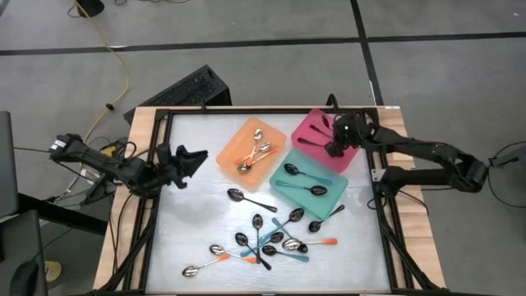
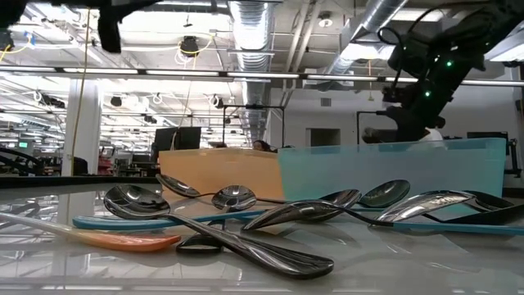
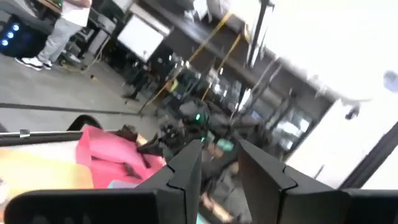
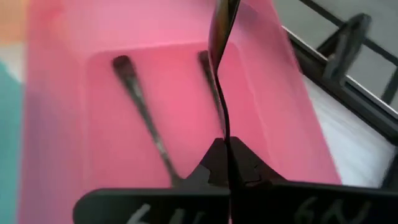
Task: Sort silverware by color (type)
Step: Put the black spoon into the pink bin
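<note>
My right gripper hangs over the pink tray at the table's far right, shut on an all-black spoon. Two more black spoons lie flat on that tray's floor. My left gripper stands open, with nothing between its fingers, above the table's left side. Orange-handled spoons lie in the orange tray, and teal-handled spoons in the teal tray. A mixed heap of spoons rests on the table near its front edge. My right gripper pinches the black spoon's handle between its two fingers, which slant down from the table's right side. The spoon runs on ahead in line with the fingers, its far end forward. It is lifted clear above the pink tray's floor.
A single black spoon lies on the table's middle and another beside the teal tray's near corner. The three trays stand close together at the far centre and right. A raised frame edges the table. Bare tabletop lies at the left.
</note>
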Tool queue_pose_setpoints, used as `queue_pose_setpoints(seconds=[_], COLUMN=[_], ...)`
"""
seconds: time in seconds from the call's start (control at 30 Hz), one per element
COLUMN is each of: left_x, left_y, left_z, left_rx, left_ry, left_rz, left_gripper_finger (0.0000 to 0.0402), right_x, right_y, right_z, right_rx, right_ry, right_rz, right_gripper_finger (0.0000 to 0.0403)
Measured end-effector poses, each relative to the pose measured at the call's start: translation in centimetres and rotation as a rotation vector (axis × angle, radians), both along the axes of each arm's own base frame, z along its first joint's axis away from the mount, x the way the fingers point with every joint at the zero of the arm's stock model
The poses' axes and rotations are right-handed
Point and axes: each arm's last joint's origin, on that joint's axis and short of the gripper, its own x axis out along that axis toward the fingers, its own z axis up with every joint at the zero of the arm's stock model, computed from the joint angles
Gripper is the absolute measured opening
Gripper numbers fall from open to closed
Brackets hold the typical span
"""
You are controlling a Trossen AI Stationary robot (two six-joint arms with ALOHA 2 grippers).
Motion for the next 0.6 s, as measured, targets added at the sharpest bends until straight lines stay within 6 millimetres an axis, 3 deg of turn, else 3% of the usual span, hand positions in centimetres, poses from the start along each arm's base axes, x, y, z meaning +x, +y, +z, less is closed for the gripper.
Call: queue_pose_setpoints(seconds=[0.2, 0.6], left_x=[-0.6, -0.6], left_y=[0.2, 0.2], left_z=[-1.4, -1.5], left_rx=[-0.041, -0.033], left_ry=[-0.076, -0.066], left_rz=[0.009, 0.001], left_gripper_finger=[0.0089, 0.0089], right_x=[0.4, 1.6], right_y=[-0.7, -2.4], right_z=[-2.2, -5.6], right_rx=[0.035, 0.108], right_ry=[0.124, 0.21], right_rz=[0.053, 0.125], right_gripper_finger=[0.0, 0.0007])
